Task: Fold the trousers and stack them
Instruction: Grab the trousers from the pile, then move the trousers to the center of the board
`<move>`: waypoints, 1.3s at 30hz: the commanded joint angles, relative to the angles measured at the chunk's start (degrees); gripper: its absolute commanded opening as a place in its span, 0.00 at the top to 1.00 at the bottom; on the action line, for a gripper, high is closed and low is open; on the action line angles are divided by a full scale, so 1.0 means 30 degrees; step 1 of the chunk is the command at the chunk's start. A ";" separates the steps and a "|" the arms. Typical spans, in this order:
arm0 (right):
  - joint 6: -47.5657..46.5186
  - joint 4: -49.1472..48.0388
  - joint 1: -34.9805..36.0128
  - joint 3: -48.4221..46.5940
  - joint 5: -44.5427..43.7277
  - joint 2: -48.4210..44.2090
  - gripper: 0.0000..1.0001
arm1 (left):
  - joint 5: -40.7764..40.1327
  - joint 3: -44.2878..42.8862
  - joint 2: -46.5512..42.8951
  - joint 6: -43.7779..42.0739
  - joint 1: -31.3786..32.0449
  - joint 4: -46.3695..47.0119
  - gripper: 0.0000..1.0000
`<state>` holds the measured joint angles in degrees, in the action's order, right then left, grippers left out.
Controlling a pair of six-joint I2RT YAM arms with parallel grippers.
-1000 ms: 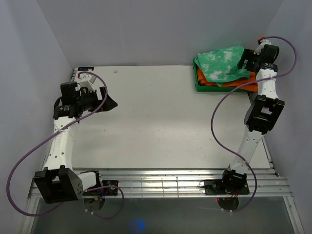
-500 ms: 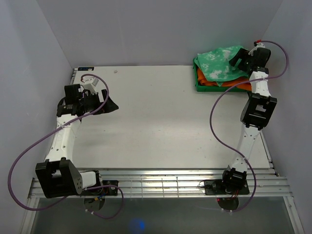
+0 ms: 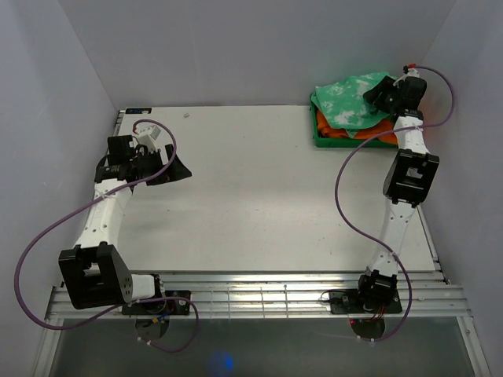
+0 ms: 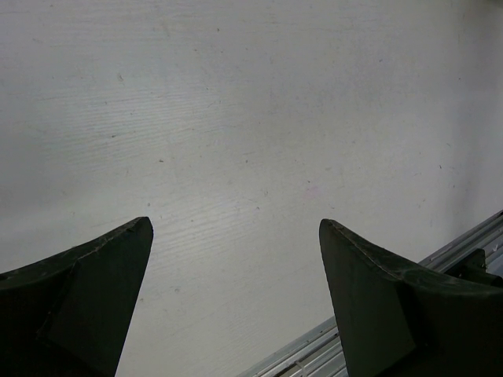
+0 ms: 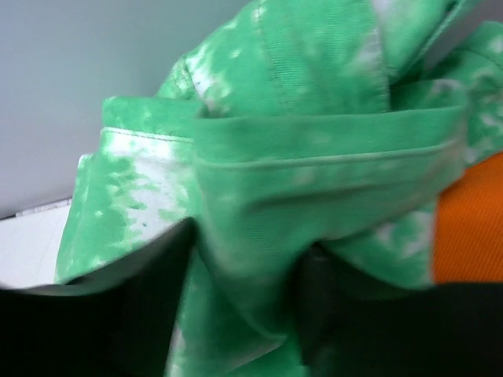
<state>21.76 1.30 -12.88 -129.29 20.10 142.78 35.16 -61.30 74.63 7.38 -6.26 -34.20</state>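
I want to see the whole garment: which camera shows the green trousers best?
The top external view: the trousers show almost whole, heaped over orange clothes in a green tray. The right wrist view gives only a close-up fold; the left wrist view shows only table.

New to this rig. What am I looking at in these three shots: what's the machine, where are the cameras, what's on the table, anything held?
These are two robot arms bolted at the near edge of a table, each ending in a two-finger gripper. The wide picture comes from a fixed camera above and behind them. The other two come from cameras on the wrists. The left gripper hangs open over bare table and holds nothing. At the far right corner a green bin holds orange garments, with the green-and-white trousers piled on top. The right gripper is at that pile. Its wrist view shows a fold of the trousers between its fingers, but not whether the grip is tight.
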 commanded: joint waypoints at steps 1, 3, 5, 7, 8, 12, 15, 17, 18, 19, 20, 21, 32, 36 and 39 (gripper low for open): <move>0.1097 -0.2130 0.1131 -0.0847 0.2527 0.0281 0.54 | -0.0030 -0.0163 -0.0121 -0.0028 0.0007 0.0295 0.02; 0.1154 -0.2541 0.1102 -0.0643 0.3024 -0.0653 0.81 | 0.0116 -0.0134 -0.0121 0.0031 0.0007 0.0324 0.02; 0.1563 -0.3212 0.1043 -0.0058 0.3377 -0.1476 0.92 | 0.0234 -0.0250 -0.0092 0.0177 0.0007 0.0383 0.02; 0.2558 -0.3741 0.1014 0.0584 0.4196 -0.2823 0.92 | 0.0351 -0.0397 -0.0004 0.0236 0.0007 0.0324 0.02; 0.3026 -0.4324 0.0985 0.0762 0.4547 -0.3205 0.92 | 0.0438 -0.0630 -0.0033 0.0236 0.0007 0.0237 0.02; 0.5632 -0.5642 0.0984 0.1611 0.5721 -0.5284 0.92 | 0.0848 -0.1157 -0.0033 0.0178 0.0007 -0.0144 0.02; 0.7187 -0.6610 0.1101 0.2607 0.6423 -0.7360 0.92 | 0.1346 -0.1276 -0.0237 0.0061 0.0007 -0.0291 0.02; 0.7889 -0.6907 0.1218 0.3135 0.6630 -0.8185 0.92 | 0.1377 -0.1276 -0.0587 -0.0056 0.0007 -0.0145 0.02; 0.8097 -0.6995 0.1277 0.3688 0.6863 -0.9001 0.92 | 0.1377 -0.1334 -0.0706 -0.0173 -0.0022 -0.0116 0.02; 0.8302 -0.7257 0.1306 0.3955 0.6981 -0.9444 0.92 | 0.1290 -0.1364 -0.0823 -0.0261 -0.0051 -0.0144 0.02; 0.8594 -0.7376 0.1423 0.4190 0.7098 -0.9855 0.92 | 0.1260 -0.1422 -0.1143 -0.0407 -0.0109 -0.0116 0.02; 0.8713 -0.7464 0.1482 0.4598 0.7332 -1.0700 0.92 | 0.1173 -0.1510 -0.1291 -0.0466 -0.0168 -0.0144 0.02; 0.8889 -0.7055 0.3148 0.5012 0.7862 -1.5335 0.92 | 0.3834 -0.3034 -0.1937 0.0090 -0.2304 -0.0321 0.02; 0.8510 -0.7201 0.5195 0.4779 0.7365 -1.6243 0.92 | 0.5766 -0.2889 -0.2288 0.0061 -0.2980 -0.0116 0.02; 0.7633 -0.6880 0.6957 0.3580 0.6545 -1.6304 0.92 | 0.6326 -0.2596 -0.2815 0.0002 -0.3186 0.0469 0.02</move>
<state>46.46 -12.97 2.90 -113.73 42.33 97.06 48.71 -68.53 69.41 7.55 -15.35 -34.89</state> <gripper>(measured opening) 0.165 0.977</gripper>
